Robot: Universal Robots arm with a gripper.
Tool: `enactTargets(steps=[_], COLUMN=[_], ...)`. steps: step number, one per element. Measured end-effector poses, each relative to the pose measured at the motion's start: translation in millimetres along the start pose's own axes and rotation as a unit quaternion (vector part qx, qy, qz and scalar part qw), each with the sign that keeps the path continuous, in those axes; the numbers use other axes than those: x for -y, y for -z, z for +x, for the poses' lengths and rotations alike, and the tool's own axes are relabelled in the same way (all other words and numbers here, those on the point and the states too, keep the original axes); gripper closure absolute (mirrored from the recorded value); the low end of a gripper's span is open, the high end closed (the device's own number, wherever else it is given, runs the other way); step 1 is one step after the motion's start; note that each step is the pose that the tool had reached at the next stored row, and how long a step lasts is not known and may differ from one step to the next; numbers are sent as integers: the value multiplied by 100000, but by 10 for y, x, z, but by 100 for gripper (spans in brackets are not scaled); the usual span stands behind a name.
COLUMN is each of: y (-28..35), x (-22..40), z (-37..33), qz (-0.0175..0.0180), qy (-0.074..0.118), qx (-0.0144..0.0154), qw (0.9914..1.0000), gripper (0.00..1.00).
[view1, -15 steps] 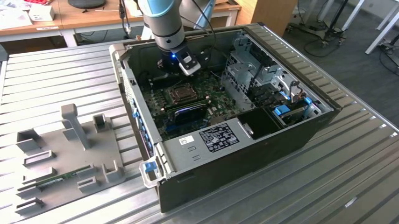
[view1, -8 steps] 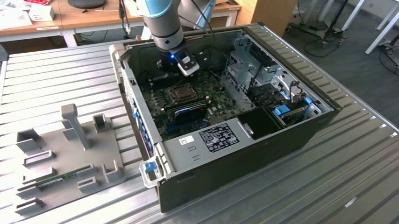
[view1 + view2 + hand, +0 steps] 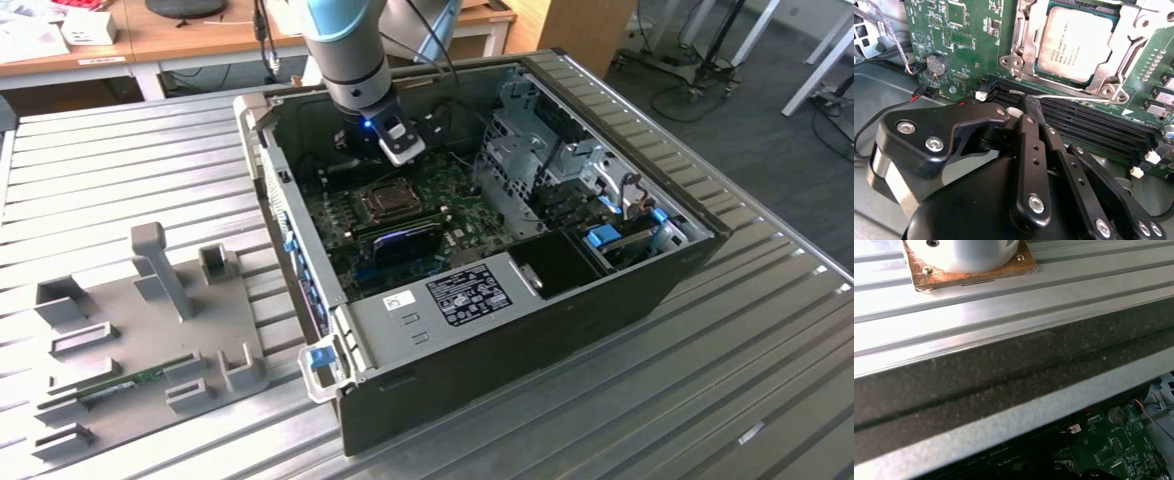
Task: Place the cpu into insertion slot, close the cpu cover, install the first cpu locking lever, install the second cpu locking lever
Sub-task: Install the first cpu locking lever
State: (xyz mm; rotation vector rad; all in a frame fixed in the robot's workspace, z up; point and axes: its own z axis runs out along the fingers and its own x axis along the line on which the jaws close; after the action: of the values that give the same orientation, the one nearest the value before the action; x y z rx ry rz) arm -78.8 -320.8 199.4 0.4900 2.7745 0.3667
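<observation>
The gripper [image 3: 1029, 107] has its fingers pressed together, w/ the tips on a thin silver lever wire [image 3: 1064, 96] that runs along the edge of the insertion slot [image 3: 1026, 55], just above the long black memory slots [image 3: 1094, 127]. I cannot tell if the wire is really pinched or only touched. The cpu [image 3: 1079, 42] lies flat in the slot, and the cpu cover [image 3: 1126, 62] is closed down around it (its window shows the metal top).

In the exterior view the arm [image 3: 350, 60] comes down nearly vertical into the open computer case [image 3: 667, 270], approx. over the far part of the green motherboard [image 3: 441, 215]. The case lies on a ribbed metal table [image 3: 120, 170]. A grey fixture plate [image 3: 147, 330] sits toward the exterior view's left. Wooden desks [image 3: 200, 35] stand behind.
</observation>
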Motion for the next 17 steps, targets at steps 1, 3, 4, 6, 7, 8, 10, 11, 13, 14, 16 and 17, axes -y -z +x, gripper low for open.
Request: enactTargets(steps=[1,3,4,6,7,8,10,11,13,14,16,17], y=[-3,-5,-5,-4,-3,-2,-1,0,-1,-4,-20,-29], x=[3,7,7,12,17,22,29,31,35,36,41,44], z=[0,0,-1,-3,-5,-7,-9,-10,-11,-10,-7,-4], qz=[4,15,27,31,33,33,40,40,54,50,92,122], qy=[-31,-103,-121,-140,-152,-168,-187,-197,-221,-238,-385,-508], qx=[19,48,53,62,66,69,75,79,86,98,148,187], qw=[100000,100000,100000,100000,100000,100000,100000,100000,100000,100000,99999,99998], gripper=[90,90,90,90,90,90,90,90,90,90,90,90])
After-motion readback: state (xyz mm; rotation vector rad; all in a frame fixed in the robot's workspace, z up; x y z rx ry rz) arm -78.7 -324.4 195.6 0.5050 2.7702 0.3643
